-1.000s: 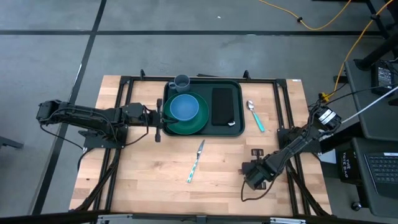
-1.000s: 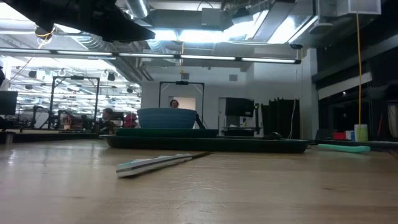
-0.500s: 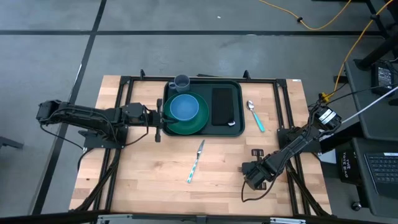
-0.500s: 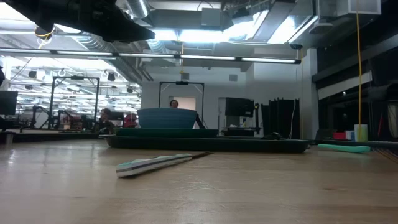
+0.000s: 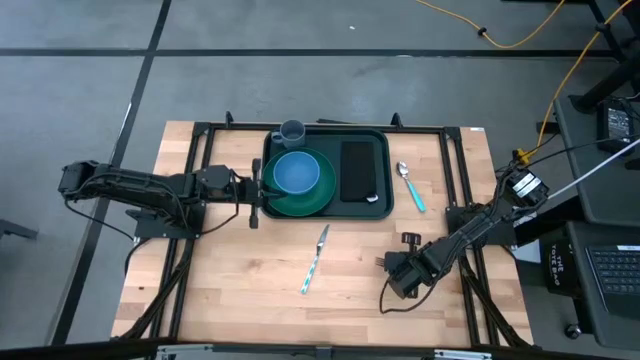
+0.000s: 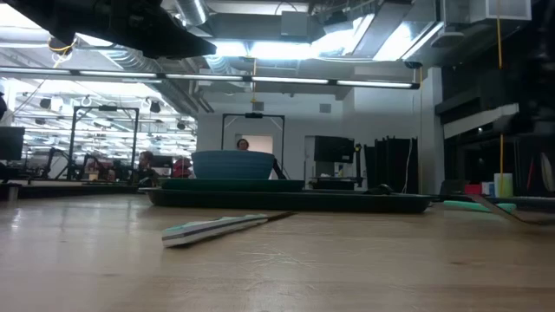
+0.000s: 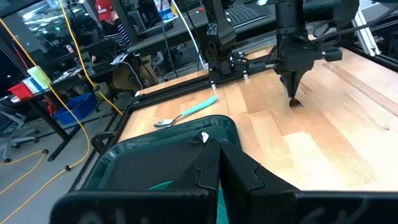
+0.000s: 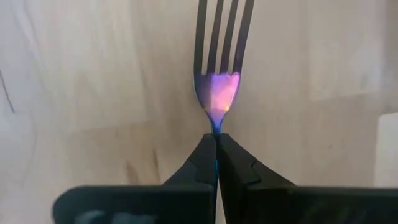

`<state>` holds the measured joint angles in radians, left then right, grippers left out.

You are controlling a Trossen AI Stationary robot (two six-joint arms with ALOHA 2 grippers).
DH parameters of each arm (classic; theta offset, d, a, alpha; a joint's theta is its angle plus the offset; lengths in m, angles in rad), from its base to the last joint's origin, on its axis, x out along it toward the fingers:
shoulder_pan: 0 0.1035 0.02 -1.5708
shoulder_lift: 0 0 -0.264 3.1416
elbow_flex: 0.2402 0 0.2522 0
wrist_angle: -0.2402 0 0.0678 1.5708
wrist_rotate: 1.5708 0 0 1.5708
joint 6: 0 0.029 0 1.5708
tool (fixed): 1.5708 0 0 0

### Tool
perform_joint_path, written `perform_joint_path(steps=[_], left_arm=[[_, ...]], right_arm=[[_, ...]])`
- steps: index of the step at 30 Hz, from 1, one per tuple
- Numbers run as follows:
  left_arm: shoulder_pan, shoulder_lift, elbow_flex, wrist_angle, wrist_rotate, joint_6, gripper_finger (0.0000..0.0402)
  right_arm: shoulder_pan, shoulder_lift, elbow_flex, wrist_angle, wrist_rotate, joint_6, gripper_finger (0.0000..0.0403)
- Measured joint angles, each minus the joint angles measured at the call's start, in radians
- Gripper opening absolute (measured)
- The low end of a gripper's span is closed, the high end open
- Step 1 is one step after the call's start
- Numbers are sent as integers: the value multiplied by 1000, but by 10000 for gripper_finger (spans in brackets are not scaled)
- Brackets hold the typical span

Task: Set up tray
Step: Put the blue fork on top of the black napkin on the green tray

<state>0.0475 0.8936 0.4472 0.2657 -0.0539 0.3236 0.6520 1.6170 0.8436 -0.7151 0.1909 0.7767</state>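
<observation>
Right wrist view: right claw [image 8: 216, 163] clenched on a fork [image 8: 219, 62] at the neck, tines pointing ahead over bare wood. High view puts that claw [image 5: 398, 276] near the front right of the surface [image 5: 230, 290], well apart from the tray [image 5: 377, 205].

Tray sits at the back centre, holding a plate [image 5: 322, 200] with a blue bowl [image 5: 296, 172] on it, a black rectangle [image 5: 358, 170] and a mug [image 5: 292, 131] at its back left corner. Spoon [image 5: 410, 187] lies just beside the tray's right rim; knife [image 5: 315, 259] lies on the wood in front of it.

Left claw [image 5: 256, 192] closed above the tray's left rim; held well clear, not pinching it.

Step, as I read it: carry the fork to the tray.

- Grip is thin, right at the neck, so the fork could pivot. Move slowly, no wrist snaps.
- Lift clear before traversing; pass over the knife, not through it.
- Free tray room looks tight; the front right strip beside the black rectangle seems the best target.
- Lower until the fork rests, then release.
- Keep clear of the spoon on approach.
</observation>
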Motion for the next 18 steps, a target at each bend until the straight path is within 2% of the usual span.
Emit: perform_joint_path(steps=[9, 15, 18], left_arm=[[0, 0, 0, 0, -8, 1, 5], [0, 0, 0, 0, -9, 2, 1], [0, 0, 0, 0, -9, 2, 2]], right_arm=[[-93, -158, 0, 1, 6, -76, 2], [-165, -309, 0, 1, 98, -176, 2], [-205, -360, 0, 3, 105, -215, 2]])
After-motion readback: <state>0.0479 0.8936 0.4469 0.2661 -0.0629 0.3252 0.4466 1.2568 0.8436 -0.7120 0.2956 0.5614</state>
